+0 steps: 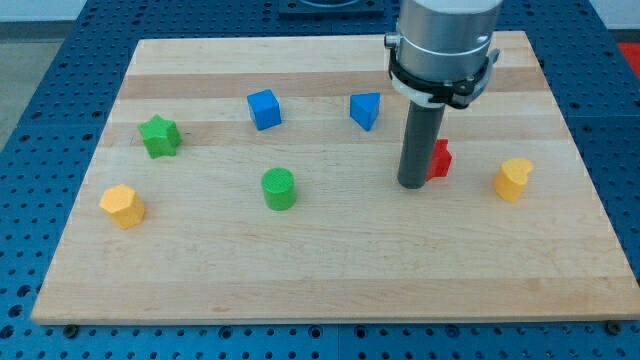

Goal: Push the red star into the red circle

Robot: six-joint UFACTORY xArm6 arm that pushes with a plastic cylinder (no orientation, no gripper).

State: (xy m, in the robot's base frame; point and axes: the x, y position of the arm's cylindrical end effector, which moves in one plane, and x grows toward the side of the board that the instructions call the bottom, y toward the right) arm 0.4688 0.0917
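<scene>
A red block (441, 158) lies right of the board's middle, partly hidden behind my rod, so I cannot make out its shape. It is the only red block I see; any second one may be hidden by the arm. My tip (413, 186) rests on the board just left of this red block, touching it or nearly so.
On the wooden board (330, 280) are a green star (159, 136) at the left, a blue cube (264, 109), a blue wedge-shaped block (366, 110), a green cylinder (279, 188), a yellow block (123, 205) at the lower left and a yellow block (513, 178) at the right.
</scene>
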